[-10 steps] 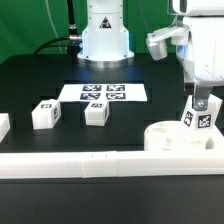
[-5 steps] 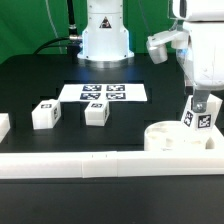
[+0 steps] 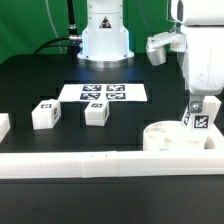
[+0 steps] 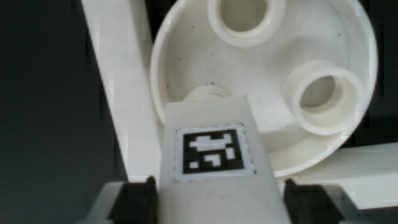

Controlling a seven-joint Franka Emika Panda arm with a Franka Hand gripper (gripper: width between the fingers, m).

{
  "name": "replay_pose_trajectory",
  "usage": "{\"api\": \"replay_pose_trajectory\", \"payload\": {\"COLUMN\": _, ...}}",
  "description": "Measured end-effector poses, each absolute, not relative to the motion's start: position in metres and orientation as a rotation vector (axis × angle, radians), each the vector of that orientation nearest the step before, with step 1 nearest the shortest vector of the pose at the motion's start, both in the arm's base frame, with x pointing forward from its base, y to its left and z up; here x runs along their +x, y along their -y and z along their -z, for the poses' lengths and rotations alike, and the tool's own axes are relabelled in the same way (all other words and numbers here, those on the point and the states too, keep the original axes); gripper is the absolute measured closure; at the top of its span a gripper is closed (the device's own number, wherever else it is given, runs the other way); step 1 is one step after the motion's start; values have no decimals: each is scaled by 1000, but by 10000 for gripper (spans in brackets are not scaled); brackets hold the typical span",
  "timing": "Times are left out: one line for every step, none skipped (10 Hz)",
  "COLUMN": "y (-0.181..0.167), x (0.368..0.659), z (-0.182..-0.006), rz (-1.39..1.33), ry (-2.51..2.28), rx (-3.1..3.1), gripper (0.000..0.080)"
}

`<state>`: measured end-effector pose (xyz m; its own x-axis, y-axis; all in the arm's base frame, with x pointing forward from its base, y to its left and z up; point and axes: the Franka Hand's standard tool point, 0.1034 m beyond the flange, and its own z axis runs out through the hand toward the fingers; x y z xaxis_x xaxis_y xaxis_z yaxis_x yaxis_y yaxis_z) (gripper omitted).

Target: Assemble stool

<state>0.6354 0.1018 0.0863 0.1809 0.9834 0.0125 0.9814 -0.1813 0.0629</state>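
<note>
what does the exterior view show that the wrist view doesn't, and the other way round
Only the exterior view: two loose legs on the table, the marker board behind them, and the arm's base.

Only the wrist view: a close look at two round holes in the seat.

Both: the seat, and the held leg with its tag, in the gripper at the seat.

the end effector (image 3: 200,110) has apparently closed on the leg (image 3: 199,123) in the seat (image 3: 162,134).
</note>
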Motion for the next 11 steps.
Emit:
{"api": "replay_pose_trajectory", "payload": {"y": -102, "x": 635, "z": -86, "rz": -80, "ry": -1869, "rx": 2477, "gripper": 462}}
{"api": "replay_pose_trajectory", "payload": {"y": -102, "x": 635, "z": -86, "rz": -82, "ry": -1787, "rx": 2539, "gripper": 462}}
{"api": "replay_pose_trajectory", "payload": {"y": -102, "x": 635, "z": -86, "rz": -92, "ry": -1675, "rx": 2615, "gripper": 462}}
{"api": "replay_pose_trajectory", "payload": {"y": -102, "x": 634, "z": -86, "rz": -130, "ry": -1558, "rx": 2681, "gripper": 461}}
{"api": "replay_pose_trajectory", "payload": {"y": -101, "x": 633, "z": -86, "rz": -145, "ry": -1454, "rx": 2739, "gripper": 461}}
{"api": "replay_pose_trajectory", "payload": {"y": -101, "x": 634, "z": -85, "rz": -160, "ry": -1316, "rx": 2816, "gripper": 461}}
{"api": "replay_pose_trajectory", "payload": {"y": -101, "x": 634, "z": -85, "rz": -170, "ry": -1200, "rx": 2877, "gripper": 461}}
{"api": "replay_pose_trajectory", "payload": {"y": -100, "x": 634, "z": -85, "rz": -177, "ry": -1051, "rx": 2948, "gripper": 461}}
{"api": "replay_pose_trajectory", "payload": {"y": -100, "x": 634, "z": -85, "rz": -181, "ry": -910, "rx": 3009, "gripper": 461}}
{"api": "replay_pose_trajectory", "payload": {"y": -101, "x": 635, "z": -85, "rz": -200, "ry": -766, "rx": 3061, "gripper": 461}}
{"api": "replay_pose_trajectory", "payload": {"y": -101, "x": 636, "z": -84, "rz": -226, "ry": -611, "rx": 3111, "gripper": 461}}
